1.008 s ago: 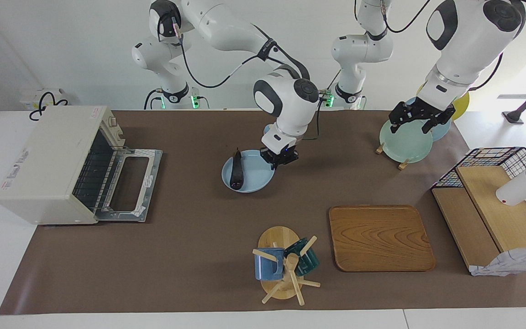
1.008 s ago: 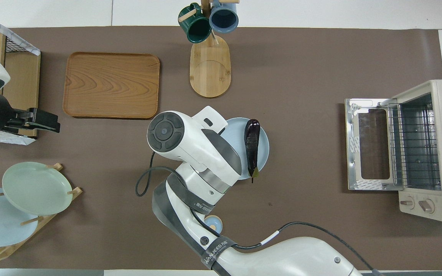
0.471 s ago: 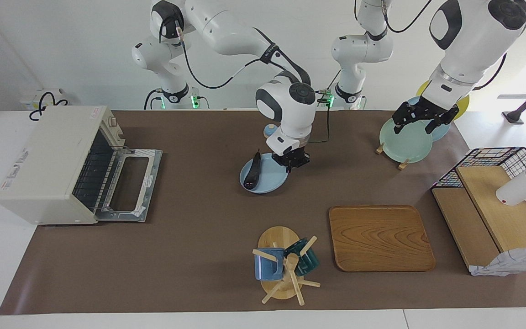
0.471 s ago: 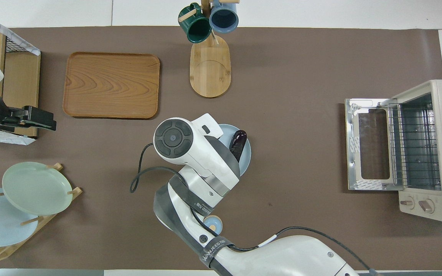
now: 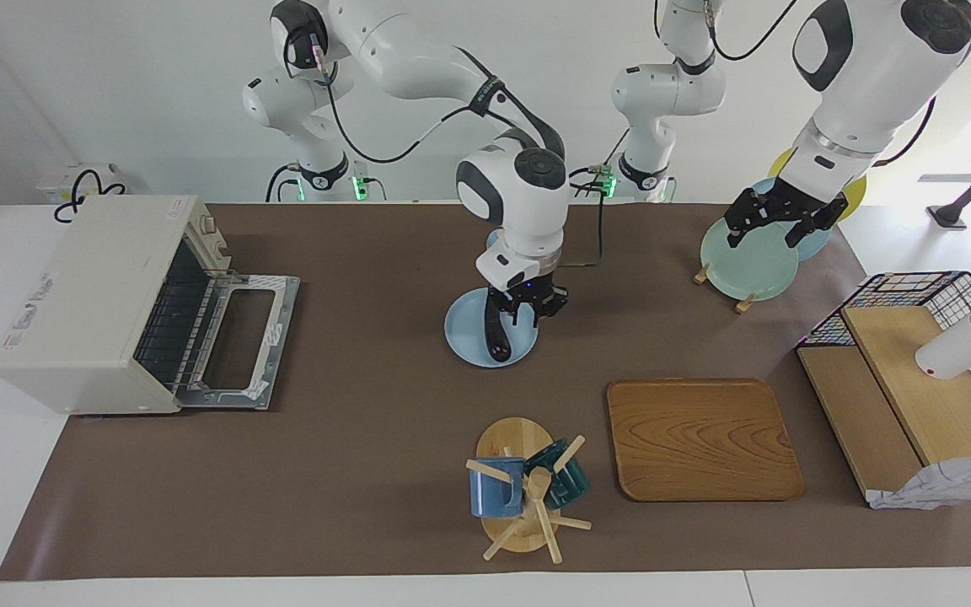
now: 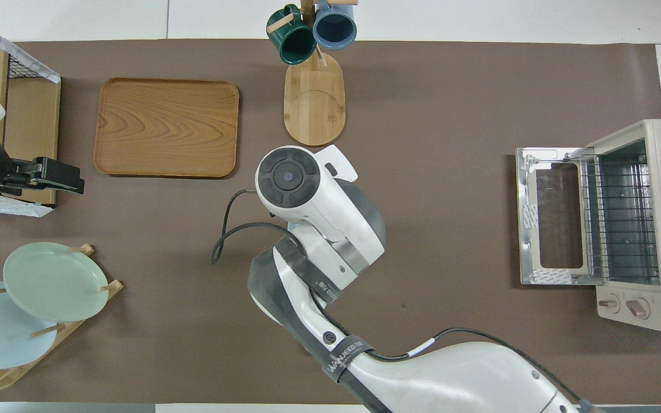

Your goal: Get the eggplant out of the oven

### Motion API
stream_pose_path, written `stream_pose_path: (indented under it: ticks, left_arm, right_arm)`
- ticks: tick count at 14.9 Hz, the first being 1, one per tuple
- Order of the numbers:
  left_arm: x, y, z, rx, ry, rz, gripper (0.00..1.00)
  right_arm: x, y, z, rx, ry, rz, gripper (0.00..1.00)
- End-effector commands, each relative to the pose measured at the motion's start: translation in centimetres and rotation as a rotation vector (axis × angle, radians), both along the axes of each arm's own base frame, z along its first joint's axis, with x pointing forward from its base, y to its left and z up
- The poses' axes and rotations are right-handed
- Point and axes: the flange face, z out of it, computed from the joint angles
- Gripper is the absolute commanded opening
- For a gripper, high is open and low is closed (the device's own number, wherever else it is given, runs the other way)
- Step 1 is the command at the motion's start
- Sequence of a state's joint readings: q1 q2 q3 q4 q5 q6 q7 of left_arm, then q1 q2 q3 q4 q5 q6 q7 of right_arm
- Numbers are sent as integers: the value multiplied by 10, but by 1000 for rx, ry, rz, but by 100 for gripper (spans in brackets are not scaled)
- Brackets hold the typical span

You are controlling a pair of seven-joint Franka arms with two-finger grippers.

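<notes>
Dark purple, the eggplant [image 5: 496, 335] lay on the blue plate [image 5: 467, 330] mid-bench, well apart from the oven [image 5: 93, 301], whose door hung open over an empty rack. Within the last second the plate with the eggplant had shifted toward the left arm's end, and the right pincer [image 5: 526, 309] had swung over it; I cannot tell whether its fingers gripped anything (they sat right above the eggplant). The removal looked done. The left pincer [image 5: 776, 225] waited, spread wide, near the plate rack [image 5: 747, 261]. Counted: one eggplant, one oven, one tray [image 5: 702, 437], two mugs [image 5: 494, 487].
</notes>
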State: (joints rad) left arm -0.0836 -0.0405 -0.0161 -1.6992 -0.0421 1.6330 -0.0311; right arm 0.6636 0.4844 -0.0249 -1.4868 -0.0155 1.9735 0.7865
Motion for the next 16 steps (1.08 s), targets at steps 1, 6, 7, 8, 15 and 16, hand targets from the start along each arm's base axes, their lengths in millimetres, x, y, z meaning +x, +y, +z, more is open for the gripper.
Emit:
stream_pose_path:
  ticks: [1, 6, 7, 8, 15, 16]
  left_arm:
    - [0, -16, 0, 10, -22, -33, 100]
    - [-15, -123, -33, -25, -32, -14, 100]
    - [-15, -147, -44, -44, -21, -8, 100]
    - [-19, -172, -51, -58, -21, -11, 100]
    - [-66, -324, -167, -93, -60, -12, 100]
    - [-70, -334, -178, -94, -60, -16, 100]
  right_arm:
    - [13, -64, 37, -71, 41, 95, 21]
    - [15, -179, 4, -259, 183, 141, 0]
    - [8, -191, -5, -290, 197, 165, 0]
    - [1, -208, -19, -313, 215, 164, 0]
    - [-4, -314, -76, -304, 203, 137, 0]
    - [-3, -327, -79, -298, 202, 131, 0]
